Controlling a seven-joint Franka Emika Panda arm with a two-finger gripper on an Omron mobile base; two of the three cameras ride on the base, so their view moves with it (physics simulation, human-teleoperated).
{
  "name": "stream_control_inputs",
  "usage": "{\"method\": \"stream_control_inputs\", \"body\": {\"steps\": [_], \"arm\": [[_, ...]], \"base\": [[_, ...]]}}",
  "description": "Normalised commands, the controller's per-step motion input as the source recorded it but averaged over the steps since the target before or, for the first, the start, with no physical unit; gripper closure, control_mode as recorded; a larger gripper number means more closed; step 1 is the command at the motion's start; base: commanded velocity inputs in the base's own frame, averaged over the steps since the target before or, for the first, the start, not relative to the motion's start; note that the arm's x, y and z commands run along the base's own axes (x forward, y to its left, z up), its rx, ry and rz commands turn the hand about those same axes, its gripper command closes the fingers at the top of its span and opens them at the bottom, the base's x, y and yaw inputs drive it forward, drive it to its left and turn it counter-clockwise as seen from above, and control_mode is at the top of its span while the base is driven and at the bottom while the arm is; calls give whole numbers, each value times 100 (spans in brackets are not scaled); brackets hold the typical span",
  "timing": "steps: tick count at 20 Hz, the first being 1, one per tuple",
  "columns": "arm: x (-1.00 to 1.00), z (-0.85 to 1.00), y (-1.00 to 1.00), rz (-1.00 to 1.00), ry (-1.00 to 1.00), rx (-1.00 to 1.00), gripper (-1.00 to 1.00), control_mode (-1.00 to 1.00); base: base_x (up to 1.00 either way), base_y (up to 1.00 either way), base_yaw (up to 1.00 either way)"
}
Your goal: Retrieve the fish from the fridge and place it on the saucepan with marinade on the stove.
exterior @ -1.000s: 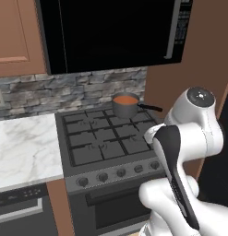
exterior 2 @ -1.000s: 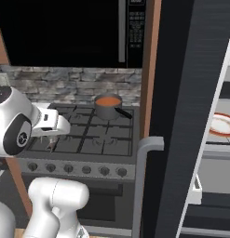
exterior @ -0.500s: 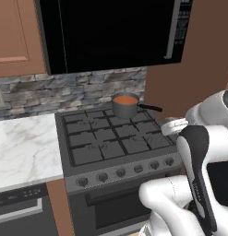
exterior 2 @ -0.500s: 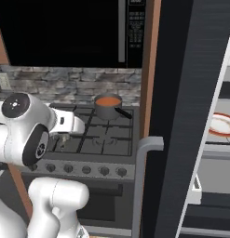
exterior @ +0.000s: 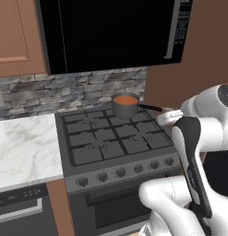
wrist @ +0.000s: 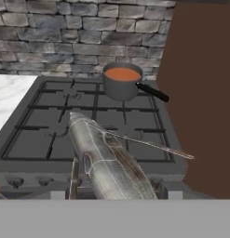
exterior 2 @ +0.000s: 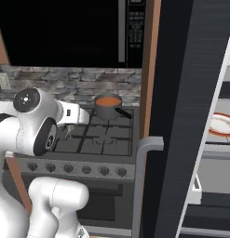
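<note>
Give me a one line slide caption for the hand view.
Claw holding the fish over the stove, facing the saucepan of marinade.

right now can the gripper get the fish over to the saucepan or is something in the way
Probably yes. The gripper holds the fish above the front of the stove, and the saucepan sits at the back right burner with bare grates between. Its handle points right, off the path.

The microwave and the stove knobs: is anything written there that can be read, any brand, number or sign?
No text can be read.
Microwave: pale marks on its control panel, too small and blurred to read.
Stove: its knobs show no legible marks.
Saucepan and fish: no lettering.
</note>
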Motion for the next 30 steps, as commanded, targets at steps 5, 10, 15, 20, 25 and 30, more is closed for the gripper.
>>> {"method": "stream_control_inputs", "body": {"steps": [5, 10, 15, 20, 25, 30], "arm": [[51, 11, 6, 0, -2, 0, 100, -100], [52, -4, 1, 0, -6, 0, 100, -100], [47, -18, 0, 0, -1, 0, 100, -100], [52, 0, 0, 0, 0, 0, 100, -100], [54, 0, 0, 0, 0, 0, 100, -100], [58, -1, 0, 0, 0, 0, 100, -100]], "base": [[0, 0, 0], [0, 0, 0], [0, 0, 0], [0, 0, 0], [0, 0, 0], [0, 0, 0]]}}
